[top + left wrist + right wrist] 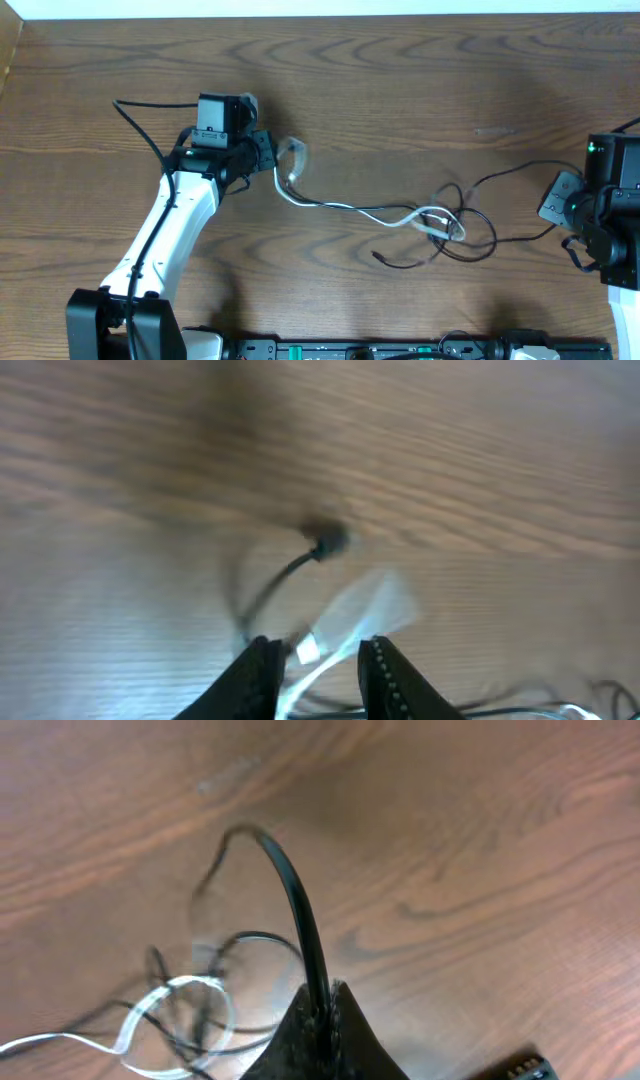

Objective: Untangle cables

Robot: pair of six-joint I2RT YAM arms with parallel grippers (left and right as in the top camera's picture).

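Wooden table: the knot lies right of centre, strands running left-right. The left gripper stands narrow around the white cable, grip unclear. The right gripper, nearer the knot, pinches the black cable.

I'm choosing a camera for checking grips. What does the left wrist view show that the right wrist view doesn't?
Only left wrist: the left end effector with the white cable between its fingers, and a black plug beyond. Only right wrist: the right end effector shut on the black cable, plus the tangle. Both: the white cable and wooden table.
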